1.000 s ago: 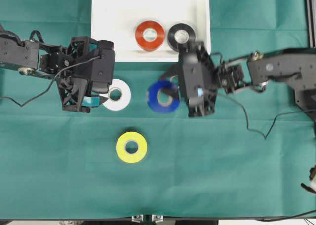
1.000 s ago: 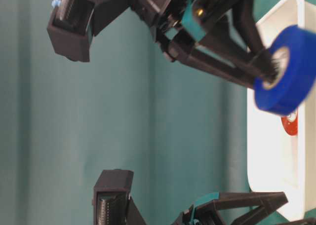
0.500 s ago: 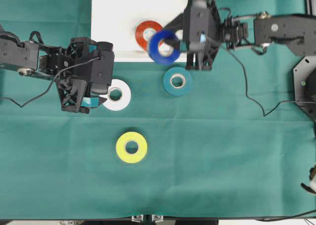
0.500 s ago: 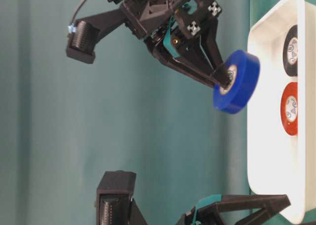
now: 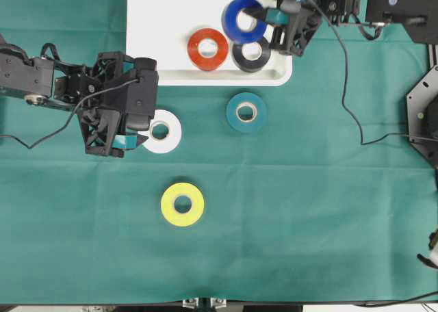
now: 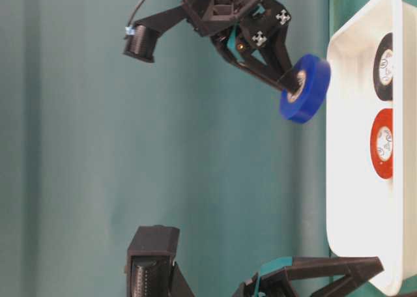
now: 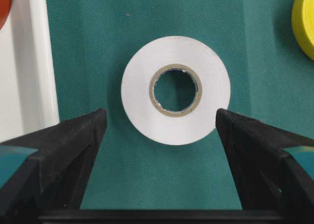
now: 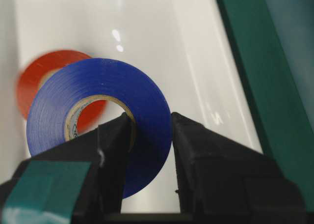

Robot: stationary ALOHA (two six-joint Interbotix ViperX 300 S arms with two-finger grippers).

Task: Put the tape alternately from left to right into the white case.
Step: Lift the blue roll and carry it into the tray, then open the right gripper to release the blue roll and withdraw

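I count six tape rolls in the overhead view. Two lie flat in the white case (image 5: 164, 24): a red roll (image 5: 208, 49) and a black roll (image 5: 250, 53), side by side near its front rim. A blue roll (image 5: 244, 20) is off the surface, pinched through its wall by my right gripper (image 5: 263, 18), one finger in the core and one outside, over the case just behind the black roll. In the right wrist view the blue roll (image 8: 100, 118) stands on edge between the clenched fingers (image 8: 206, 172), with the red one a blur behind it.

Three rolls lie flat on the green cloth (image 5: 308, 209): a white roll (image 5: 161, 131), a teal roll (image 5: 246, 111), a yellow roll (image 5: 183, 204). Teal sits just in front of the case rim, yellow well apart toward the near edge.

Two arms. My left gripper (image 5: 140, 131) is spread wide with nothing in it, beside the white roll; in the left wrist view the roll (image 7: 175, 90) lies between the two fingers (image 7: 73, 150), apart from both.

Cut off: the case's far side runs out of the overhead frame. At table level the left arm is only partly in frame. In the left wrist view red and yellow are slivers at the edges.
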